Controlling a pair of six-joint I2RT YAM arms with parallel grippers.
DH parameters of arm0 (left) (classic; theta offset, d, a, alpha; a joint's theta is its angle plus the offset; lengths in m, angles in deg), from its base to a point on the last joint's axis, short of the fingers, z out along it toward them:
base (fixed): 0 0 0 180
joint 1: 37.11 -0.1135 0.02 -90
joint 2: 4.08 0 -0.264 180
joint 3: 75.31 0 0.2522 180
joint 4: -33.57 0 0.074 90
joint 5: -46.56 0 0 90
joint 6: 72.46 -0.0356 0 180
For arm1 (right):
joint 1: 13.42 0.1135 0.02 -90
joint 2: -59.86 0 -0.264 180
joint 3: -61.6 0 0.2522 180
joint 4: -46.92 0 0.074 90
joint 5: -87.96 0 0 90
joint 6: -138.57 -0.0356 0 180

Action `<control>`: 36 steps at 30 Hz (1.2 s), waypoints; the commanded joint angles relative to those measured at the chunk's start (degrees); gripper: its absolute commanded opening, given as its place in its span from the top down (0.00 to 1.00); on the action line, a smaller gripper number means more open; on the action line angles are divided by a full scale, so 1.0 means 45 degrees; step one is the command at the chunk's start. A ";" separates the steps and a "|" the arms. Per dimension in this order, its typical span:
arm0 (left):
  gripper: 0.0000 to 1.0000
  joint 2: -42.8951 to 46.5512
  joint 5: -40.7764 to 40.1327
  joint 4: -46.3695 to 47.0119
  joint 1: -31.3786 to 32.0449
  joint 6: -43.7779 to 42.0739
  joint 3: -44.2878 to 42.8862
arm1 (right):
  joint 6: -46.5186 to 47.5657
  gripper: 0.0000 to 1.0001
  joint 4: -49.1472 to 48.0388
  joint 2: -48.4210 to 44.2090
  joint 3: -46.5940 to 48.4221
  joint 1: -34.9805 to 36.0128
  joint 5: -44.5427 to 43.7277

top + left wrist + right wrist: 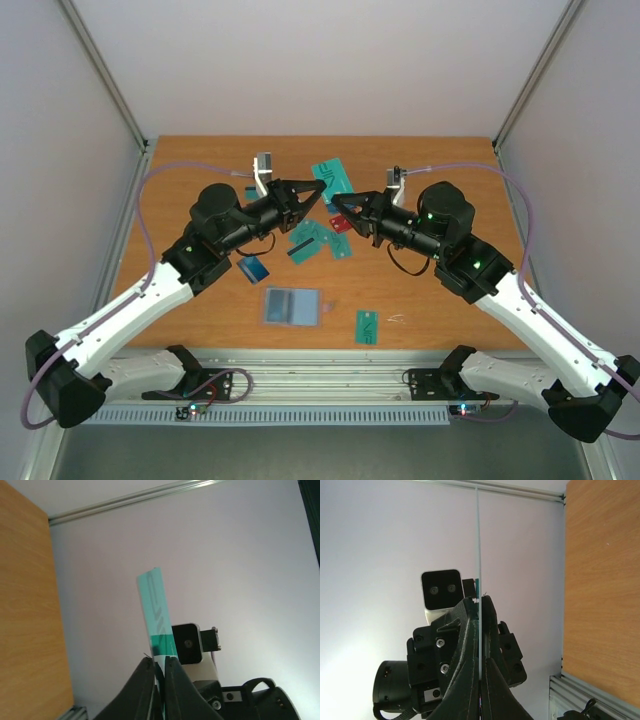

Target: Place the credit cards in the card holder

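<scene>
Dark fingers (146, 690) of the left end effector (159, 661) fill the bottom of the left wrist view. They are closed from both sides on a teal card (151, 605), which sticks out past their tips with its printed face turned towards us. Just behind the card we see the white camera housing (189, 647) on the other wrist.

In the right wrist view the same card shows only as a thin edge. It runs between the fingers (465, 705) of the right end effector (336, 201), which are pressed together on it (so both end effectors have hold of one card at once).

From above, we see the two end effectors meeting tip to tip over the middle of the counter (430, 300). The shared card lies flat in the air and juts towards the far side.

Loose credit cards (322, 238) lie on the wood just in front of the tips. Among them are a red one (341, 224) and a teal one with a dark stripe (305, 246). A blue card (254, 268) lies to their left, and a lone teal card (368, 326) sits near the front edge.

The card holder (291, 307) lies flat near the front edge, left of centre, between the blue card and the lone teal card. It is well apart from both end effectors. From above it looks grey-blue and somewhat blurred, and we cannot tell whether any card is in it.
</scene>
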 commanded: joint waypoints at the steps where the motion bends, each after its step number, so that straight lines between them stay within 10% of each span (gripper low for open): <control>1: 0.97 0.0148 -0.0067 0.1136 -0.0067 0.0062 0.0268 | -0.0058 0.99 -0.0464 -0.0070 -0.0144 -0.0021 0.0286; 6: 1.00 0.0459 -0.0286 0.0543 -0.0061 -0.0187 0.0286 | 0.0032 0.97 -0.0532 0.0089 -0.0241 -0.0022 0.0647; 12: 1.00 0.1570 -0.0436 -0.4573 -0.0472 -0.1846 -0.0213 | 0.2857 0.66 0.3491 0.1136 0.0987 -0.0207 0.1801; 22: 1.00 0.2788 0.0262 -1.2923 -0.1107 -0.7189 0.0987 | 0.8232 0.70 0.7919 0.3926 -0.0867 0.0537 0.1315; 36: 1.00 0.0093 0.4478 -1.0655 -0.3200 -0.9504 0.3932 | 0.8210 0.75 0.3771 0.7663 -0.2775 0.1336 0.3504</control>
